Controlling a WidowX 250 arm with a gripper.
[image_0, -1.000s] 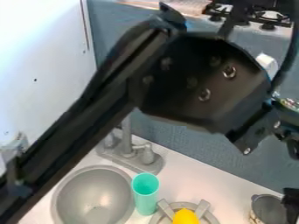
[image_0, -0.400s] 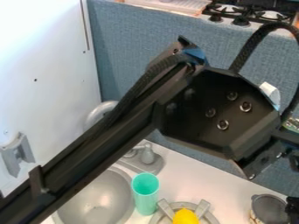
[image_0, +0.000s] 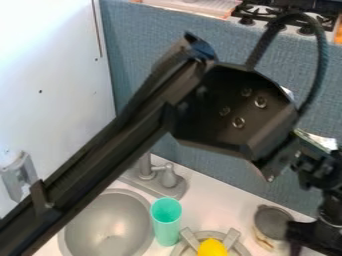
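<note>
Gripper (image_0: 307, 240): beside pot (image_0: 272, 223); grip state cannot be told.
Pot: standing, unlifted, near countertop's (image_0: 217, 207) back edge.
Cup (image_0: 166, 221): upright, between sink (image_0: 107, 217) and burner (image_0: 232, 238).

Slants up from the lower left corner along a long black arm beam (image_0: 100, 162), bends at a broad bolted joint housing (image_0: 230, 112) with a black cable (image_0: 323, 60) looped above, then drops near the right edge through a dark wrist assembly (image_0: 324, 172) to the black gripper (image_0: 312, 234), low in the lower right corner
</note>
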